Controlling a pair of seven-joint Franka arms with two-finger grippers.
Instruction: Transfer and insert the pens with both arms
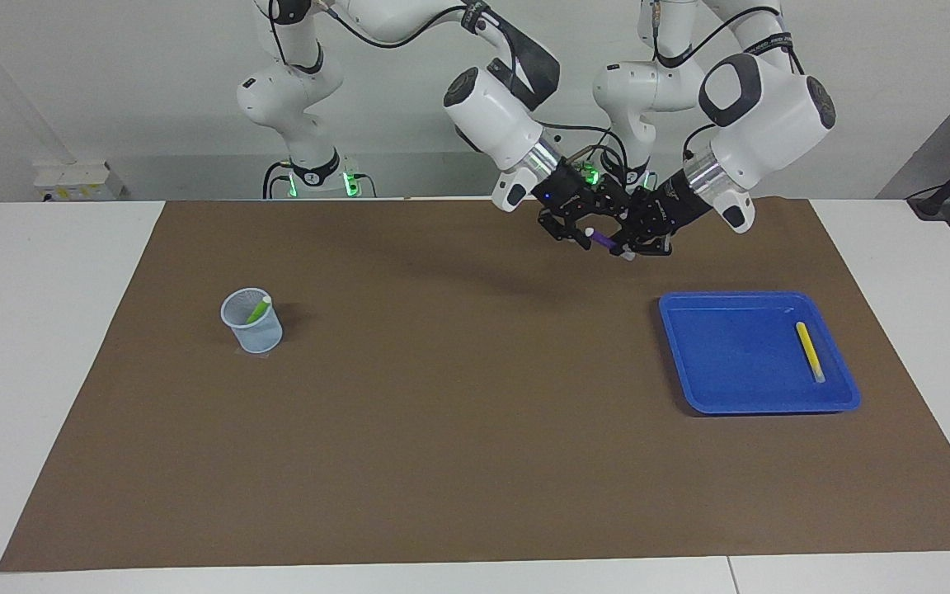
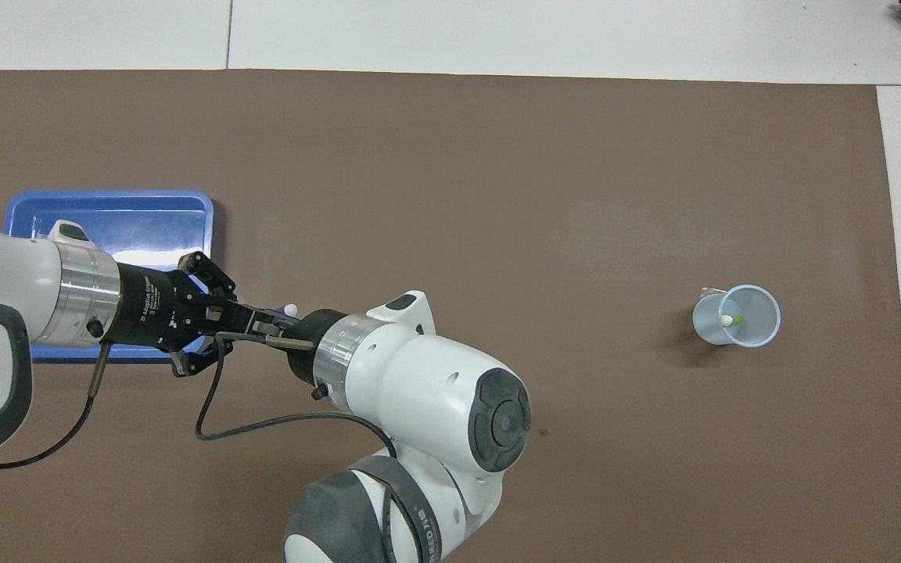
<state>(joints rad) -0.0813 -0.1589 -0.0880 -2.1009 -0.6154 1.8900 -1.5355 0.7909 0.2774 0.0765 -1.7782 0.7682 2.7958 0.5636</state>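
Note:
My left gripper is shut on the purple pen and holds it level in the air over the mat, between the tray and the robots. My right gripper meets the pen's free capped end, close against the left gripper. In the overhead view the left gripper shows with the pen's white cap, and the right wrist hides the right gripper. The green pen stands in the clear cup. The yellow pen lies in the blue tray.
The tray sits at the left arm's end of the brown mat. The cup stands at the right arm's end. The left arm covers part of the tray in the overhead view.

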